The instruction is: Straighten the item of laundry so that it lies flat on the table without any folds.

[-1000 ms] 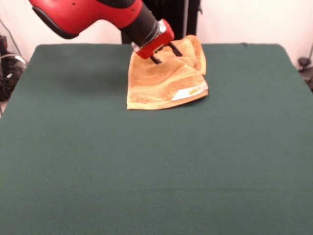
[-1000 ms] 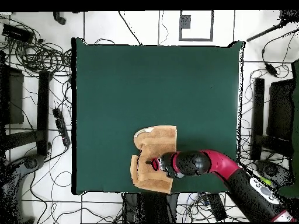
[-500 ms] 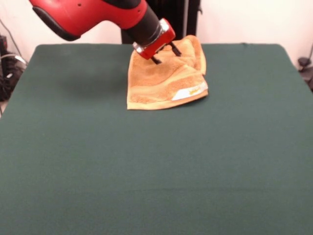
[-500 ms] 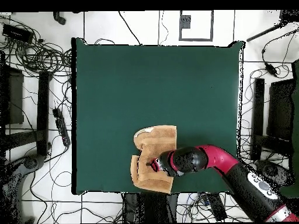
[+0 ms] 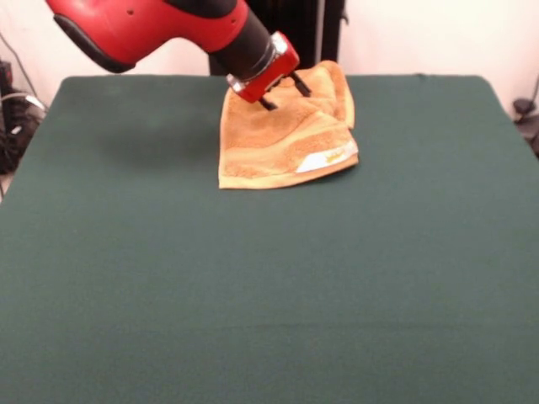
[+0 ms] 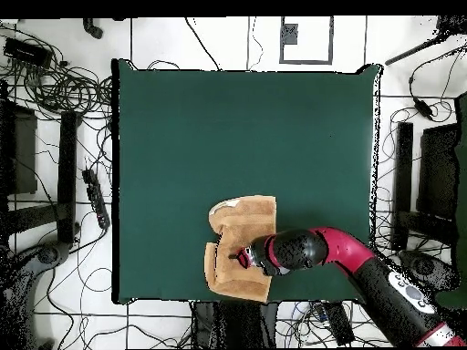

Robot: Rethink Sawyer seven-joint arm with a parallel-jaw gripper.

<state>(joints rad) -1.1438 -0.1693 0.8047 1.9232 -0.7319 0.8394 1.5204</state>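
The small orange-tan terry towel [image 5: 286, 139] lies crumpled and folded over itself near the table's edge on the robot's side, its woven border band and white label with yellow print [image 5: 327, 157] turned toward the camera in the front view. The black-fingered gripper [image 5: 282, 93] on the red and black arm [image 5: 160, 29] is down over the towel's raised back fold, its two fingers [image 5: 301, 84] spread fully apart; they do not grip the cloth. Around it stretches the large dark green felt-covered table [image 5: 269, 286], and the overhead view shows the towel [image 6: 239, 251] folded in uneven layers.
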